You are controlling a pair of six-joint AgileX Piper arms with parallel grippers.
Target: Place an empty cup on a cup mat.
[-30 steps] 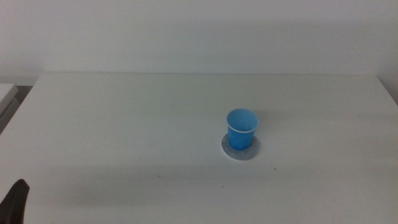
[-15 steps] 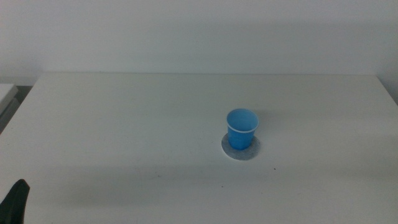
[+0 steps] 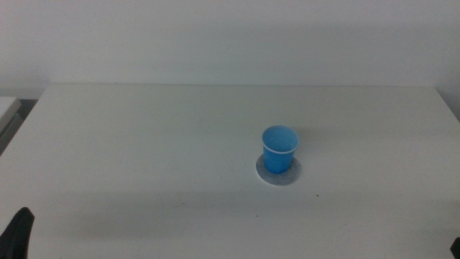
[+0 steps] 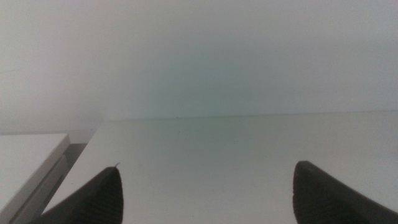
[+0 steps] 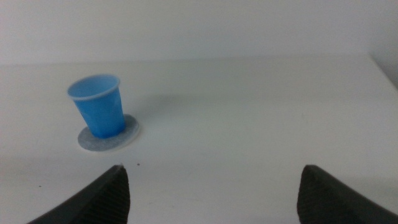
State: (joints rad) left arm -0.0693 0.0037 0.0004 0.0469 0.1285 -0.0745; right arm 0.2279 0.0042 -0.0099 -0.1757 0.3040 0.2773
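Observation:
The blue cup stands upright on the grey cup mat, right of the table's middle. Both also show in the right wrist view, the cup on the mat, well away from the jaws. My right gripper is open and empty, pulled back to the table's front right; only a sliver of it shows in the middle view. My left gripper is open and empty; it waits at the front left corner, facing bare table.
The white table stretches to a pale wall behind. A white ledge lies beside the table's left edge, also at the far left of the middle view.
My left gripper has stayed at the bottom left corner of the middle view. The cup and mat have not moved.

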